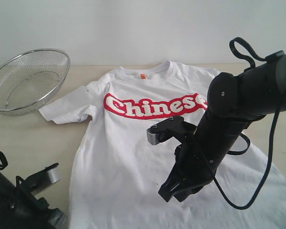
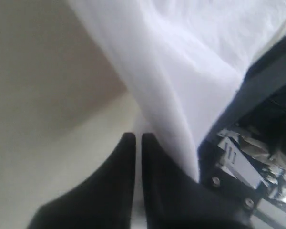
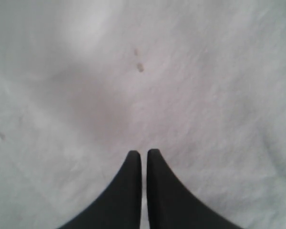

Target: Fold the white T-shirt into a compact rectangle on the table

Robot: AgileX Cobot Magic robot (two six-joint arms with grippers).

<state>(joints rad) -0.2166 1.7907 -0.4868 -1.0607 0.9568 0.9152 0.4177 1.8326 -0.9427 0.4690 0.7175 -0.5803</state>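
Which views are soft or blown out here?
Exterior view: sharp, evenly lit, lettering on the white T-shirt readable. Left wrist view: blurred throughout, shirt cloth near blown out, broad soft shadow on the table, left gripper a dark silhouette. Right wrist view: cloth soft and dim, right gripper black with no detail.

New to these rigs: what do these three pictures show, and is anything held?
It is a robot with two arms, each ending in a two-fingered gripper. The wide picture comes from a separate camera; the other two from wrist cameras looking along the fingers. A white shirt lies spread, print up, on the table, a mesh basket beside it. The right gripper hangs shut over the shirt, holding nothing. The left gripper is shut at the shirt's edge; whether it pinches cloth is unclear.
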